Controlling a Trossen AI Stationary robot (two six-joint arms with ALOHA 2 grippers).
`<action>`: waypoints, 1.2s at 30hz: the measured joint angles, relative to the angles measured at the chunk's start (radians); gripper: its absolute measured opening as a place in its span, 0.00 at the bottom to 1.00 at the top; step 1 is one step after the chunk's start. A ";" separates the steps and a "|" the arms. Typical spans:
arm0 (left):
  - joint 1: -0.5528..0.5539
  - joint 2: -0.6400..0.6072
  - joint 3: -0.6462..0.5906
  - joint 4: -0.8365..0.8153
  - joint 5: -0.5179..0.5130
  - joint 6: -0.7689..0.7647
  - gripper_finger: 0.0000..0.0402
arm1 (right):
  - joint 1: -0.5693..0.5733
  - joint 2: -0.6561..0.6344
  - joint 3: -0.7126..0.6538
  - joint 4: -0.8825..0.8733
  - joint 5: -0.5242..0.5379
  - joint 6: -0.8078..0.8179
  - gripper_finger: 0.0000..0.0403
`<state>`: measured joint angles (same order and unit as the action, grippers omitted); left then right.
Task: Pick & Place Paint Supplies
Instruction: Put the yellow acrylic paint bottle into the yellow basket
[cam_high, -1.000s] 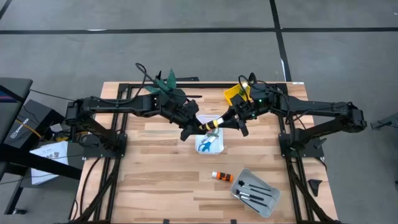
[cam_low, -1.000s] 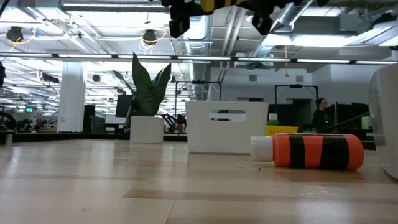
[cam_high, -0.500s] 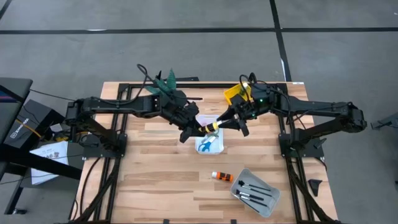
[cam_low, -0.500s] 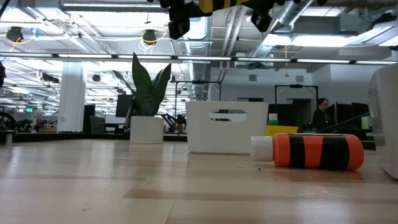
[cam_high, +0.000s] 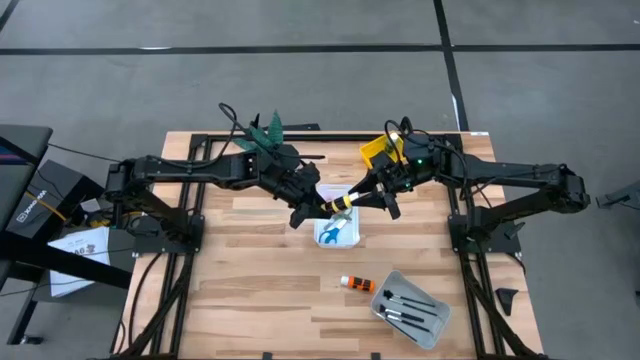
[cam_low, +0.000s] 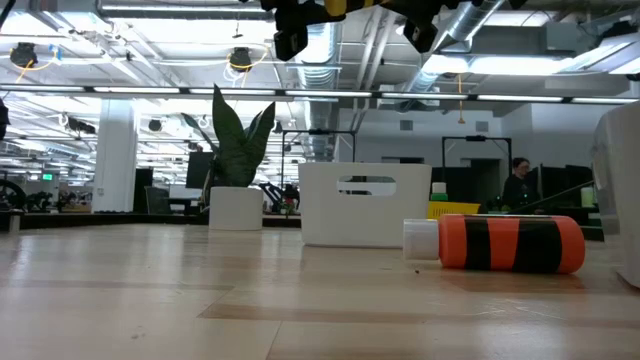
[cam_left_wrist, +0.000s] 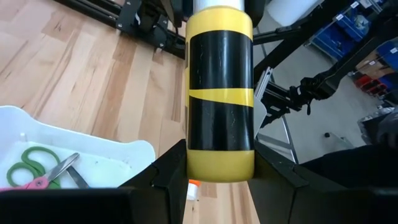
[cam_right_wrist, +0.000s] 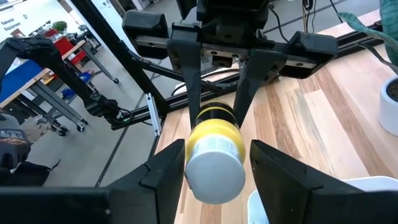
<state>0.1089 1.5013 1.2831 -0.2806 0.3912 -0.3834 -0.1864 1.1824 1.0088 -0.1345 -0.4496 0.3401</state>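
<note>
Two pincers of mine over wood table (cam_high: 250, 270): left (cam_high: 318, 208) clamping yellow bottle (cam_high: 341, 203), right (cam_high: 372, 194) parted, lit room behind.

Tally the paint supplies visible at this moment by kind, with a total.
Paint bottles: 3, the yellow bottle between the left gripper and the right gripper, the orange bottle lying on the table, and the green bottle in the yellow bin.
Scissors: 3, blue-handled, green-handled and pink-handled scissors, in the white tray.
Brushes: 3, as far as the brushes in the grey tray can be told apart.
Total: 9
</note>
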 joint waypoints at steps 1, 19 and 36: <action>0.000 0.000 0.000 0.000 0.000 -0.003 0.33 | 0.000 0.000 0.000 0.000 0.000 0.000 0.44; 0.008 0.000 0.002 -0.029 0.000 -0.015 0.42 | 0.000 0.001 0.000 -0.004 0.006 -0.009 0.27; 0.013 -0.186 -0.115 -0.423 -0.113 0.059 0.61 | -0.116 0.000 0.000 -0.248 0.084 0.032 0.27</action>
<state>0.1221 1.3157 1.1677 -0.7035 0.2784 -0.3243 -0.3020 1.1828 1.0088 -0.3829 -0.3655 0.3718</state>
